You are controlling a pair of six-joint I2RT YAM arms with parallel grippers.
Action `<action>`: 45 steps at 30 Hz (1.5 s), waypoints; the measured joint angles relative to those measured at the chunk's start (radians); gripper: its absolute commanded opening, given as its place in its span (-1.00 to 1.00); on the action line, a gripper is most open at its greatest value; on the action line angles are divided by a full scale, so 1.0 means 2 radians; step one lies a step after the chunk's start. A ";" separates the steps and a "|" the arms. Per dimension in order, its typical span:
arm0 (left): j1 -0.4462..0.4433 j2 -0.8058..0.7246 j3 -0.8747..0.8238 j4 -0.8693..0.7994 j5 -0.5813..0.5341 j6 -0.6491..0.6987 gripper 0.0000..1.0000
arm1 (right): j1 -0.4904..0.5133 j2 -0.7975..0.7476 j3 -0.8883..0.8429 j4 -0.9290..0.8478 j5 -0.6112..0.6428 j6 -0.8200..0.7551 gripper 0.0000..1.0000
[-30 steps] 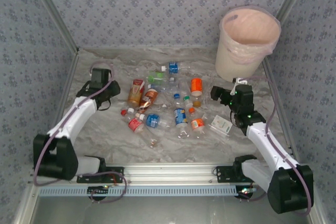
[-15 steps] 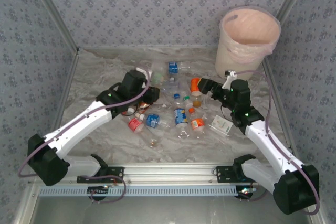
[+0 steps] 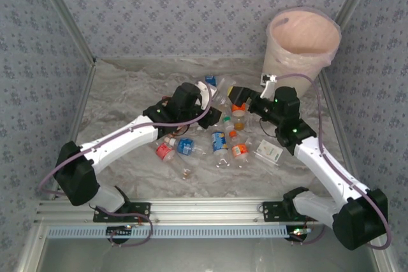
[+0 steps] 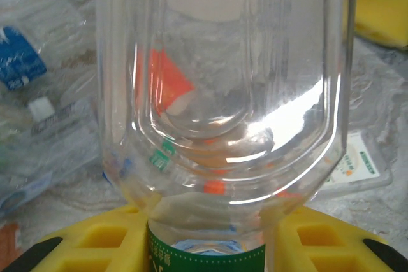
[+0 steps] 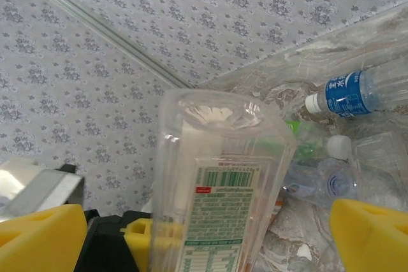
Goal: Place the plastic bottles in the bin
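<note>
A clear plastic bottle with a green label (image 4: 223, 93) is held above the pile, and my left gripper (image 4: 207, 221) is shut on its labelled end. In the top view this bottle (image 3: 220, 95) lies level between my left gripper (image 3: 205, 97) and my right gripper (image 3: 237, 95). My right gripper (image 5: 210, 234) is open, with its yellow fingers (image 5: 370, 234) wide on either side of the bottle (image 5: 220, 176) and not touching it. More bottles, blue-labelled (image 3: 218, 140), orange (image 3: 240, 150) and red (image 3: 164, 151), lie on the table. The cream bin (image 3: 275, 68) with its pink bag stands at the back right.
A flat white packet (image 3: 270, 151) lies to the right of the pile, under my right arm. A blue-labelled bottle (image 5: 347, 93) rests near the back wall. Patterned walls close the table in on three sides, and a metal rail runs along the near edge.
My left arm swung from the left side to the centre and now holds the clear bottle up. My right gripper moved left and forward until its fingers straddle that bottle.
</note>
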 measured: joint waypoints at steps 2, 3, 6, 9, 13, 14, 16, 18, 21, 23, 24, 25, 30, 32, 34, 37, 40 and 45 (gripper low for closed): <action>0.000 0.000 0.003 0.006 0.005 0.003 -0.41 | 0.003 0.011 0.006 -0.004 -0.002 0.000 1.00; 0.000 0.001 0.004 0.008 0.008 0.004 -0.41 | 0.005 0.017 0.009 -0.005 -0.003 0.000 1.00; -0.002 0.004 0.007 0.014 0.011 0.009 -0.41 | 0.010 0.038 0.016 -0.011 -0.004 0.002 1.00; -0.007 0.007 0.007 0.016 0.013 0.012 -0.41 | 0.012 0.056 0.023 -0.014 -0.004 0.006 0.96; -0.010 0.014 0.007 0.018 0.014 0.016 -0.41 | 0.012 0.074 0.037 -0.018 -0.004 0.017 0.70; -0.010 0.016 0.007 0.018 0.014 0.016 -0.41 | 0.012 0.076 0.039 -0.017 -0.004 0.021 0.62; -0.010 0.017 0.007 0.018 0.014 0.016 -0.40 | 0.012 0.077 0.039 -0.016 -0.005 0.028 0.48; -0.010 0.020 0.008 0.018 0.014 0.017 -0.40 | 0.014 0.077 0.040 -0.014 -0.006 0.034 0.35; -0.011 0.024 0.011 0.018 0.015 0.016 -0.38 | 0.014 0.077 0.041 -0.012 -0.004 0.039 0.25; -0.011 0.025 0.014 0.018 0.016 0.016 -0.31 | 0.014 0.077 0.042 -0.012 -0.004 0.039 0.21; -0.011 0.025 0.014 0.018 0.016 0.016 -0.27 | 0.014 0.077 0.043 -0.012 -0.004 0.039 0.17; -0.010 0.025 0.015 0.018 0.016 0.014 -0.24 | 0.014 0.077 0.044 -0.012 -0.004 0.038 0.12; -0.011 0.025 0.018 0.021 0.016 0.012 0.33 | 0.013 0.077 0.056 -0.024 0.000 0.026 0.05; -0.011 0.024 0.018 0.022 0.016 0.006 0.45 | 0.010 0.078 0.067 -0.032 0.002 0.015 0.02; -0.011 0.021 0.018 0.022 0.016 0.002 0.66 | 0.001 0.080 0.081 -0.039 0.003 -0.001 0.00; -0.011 0.000 0.010 0.026 0.015 -0.007 0.96 | -0.026 0.090 0.120 -0.063 0.006 -0.032 -0.01; -0.011 -0.042 -0.015 0.036 0.003 -0.019 0.96 | -0.069 0.112 0.191 -0.098 0.010 -0.069 -0.05; -0.010 -0.121 -0.079 0.064 -0.060 -0.050 0.96 | -0.145 0.151 0.319 -0.119 0.046 -0.119 -0.07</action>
